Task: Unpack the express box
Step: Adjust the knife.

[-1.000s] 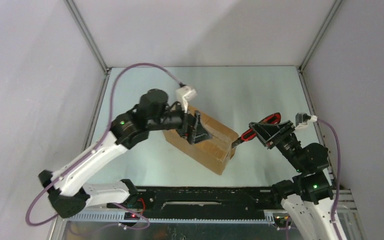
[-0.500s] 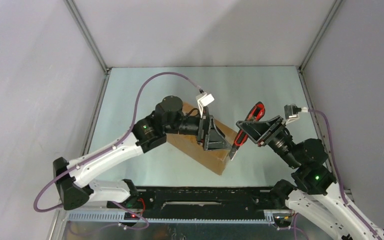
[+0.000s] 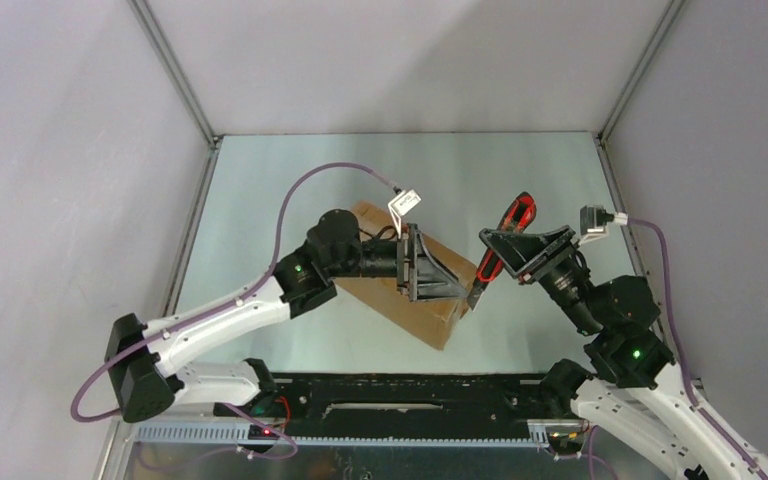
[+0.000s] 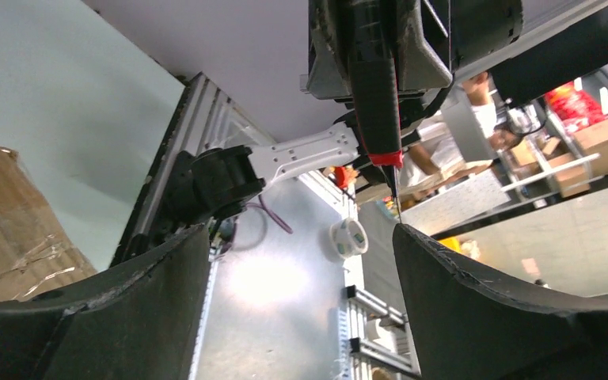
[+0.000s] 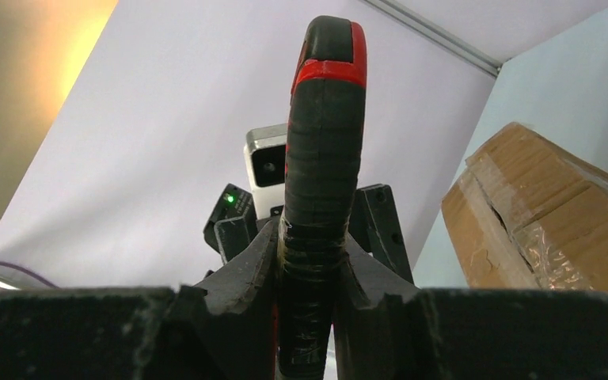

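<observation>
Cutting step: right claw [image 3: 505,262] clamps utility knife [image 3: 516,215], blade tip beside express box [image 3: 410,310] end; left claw [image 3: 447,277] wide, empty, over box. Next probably: steady box, slit tape seam [image 5: 554,249].

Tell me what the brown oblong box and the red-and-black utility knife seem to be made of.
The brown oblong box: cardboard, matte; a rough fibrous edge shows, with glossy, wrinkled clear tape along its seam. The red-and-black utility knife: handle looks like hard red plastic under a dull black grip, perhaps rubber; its thin blade tip looks like metal.
</observation>
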Controlling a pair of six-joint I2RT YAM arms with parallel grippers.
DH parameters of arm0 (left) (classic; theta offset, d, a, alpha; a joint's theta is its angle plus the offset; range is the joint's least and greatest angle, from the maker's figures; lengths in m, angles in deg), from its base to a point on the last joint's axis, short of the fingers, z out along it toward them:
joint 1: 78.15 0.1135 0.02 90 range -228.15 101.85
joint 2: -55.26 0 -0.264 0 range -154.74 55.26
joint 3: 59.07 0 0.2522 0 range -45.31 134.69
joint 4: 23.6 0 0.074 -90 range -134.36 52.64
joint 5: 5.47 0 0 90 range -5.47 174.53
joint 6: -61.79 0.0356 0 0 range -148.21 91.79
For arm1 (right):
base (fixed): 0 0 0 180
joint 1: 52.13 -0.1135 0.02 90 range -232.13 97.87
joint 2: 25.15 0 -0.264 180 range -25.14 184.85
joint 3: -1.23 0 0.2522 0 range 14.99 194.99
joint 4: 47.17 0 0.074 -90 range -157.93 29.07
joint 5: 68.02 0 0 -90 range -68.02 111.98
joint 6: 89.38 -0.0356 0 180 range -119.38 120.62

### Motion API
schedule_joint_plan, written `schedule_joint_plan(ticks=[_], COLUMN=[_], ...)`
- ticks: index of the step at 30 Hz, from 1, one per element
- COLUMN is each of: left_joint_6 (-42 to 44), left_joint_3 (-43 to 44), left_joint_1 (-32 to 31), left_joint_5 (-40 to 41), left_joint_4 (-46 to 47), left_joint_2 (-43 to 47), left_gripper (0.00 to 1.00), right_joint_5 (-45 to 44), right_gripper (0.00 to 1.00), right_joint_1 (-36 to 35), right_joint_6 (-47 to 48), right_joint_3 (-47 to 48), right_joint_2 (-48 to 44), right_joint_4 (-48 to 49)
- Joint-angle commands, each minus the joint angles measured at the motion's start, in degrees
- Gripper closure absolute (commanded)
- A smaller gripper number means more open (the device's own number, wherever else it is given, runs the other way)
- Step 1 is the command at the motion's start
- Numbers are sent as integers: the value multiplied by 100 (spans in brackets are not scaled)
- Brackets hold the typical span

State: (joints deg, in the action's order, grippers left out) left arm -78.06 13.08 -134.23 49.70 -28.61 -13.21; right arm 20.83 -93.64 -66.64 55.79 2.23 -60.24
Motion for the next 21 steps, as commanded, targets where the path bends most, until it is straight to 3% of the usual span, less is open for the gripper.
schedule_joint_plan(ticks=[1, 5, 12, 21], left_joint_6=[-944, -1479, -1280, -654], left_joint_3=[-227, -636, -986, -49], left_joint_1=[-97, 0, 215, -20], left_joint_5=[-261, 45, 689, 373], left_joint_4=[1485, 2132, 1601, 105], left_joint_2=[357, 554, 1090, 390], left_gripper=[10, 15, 18, 17], right_joint_5=[-511, -795, -938, -1539], right_gripper=[100, 100, 100, 100], right_joint_1=[-75, -215, -232, -721], right_joint_6=[416, 434, 408, 527], right_joint_3=[113, 113, 89, 18], right_joint_2=[232, 250, 119, 258], right_joint_4=[-246, -270, -376, 65])
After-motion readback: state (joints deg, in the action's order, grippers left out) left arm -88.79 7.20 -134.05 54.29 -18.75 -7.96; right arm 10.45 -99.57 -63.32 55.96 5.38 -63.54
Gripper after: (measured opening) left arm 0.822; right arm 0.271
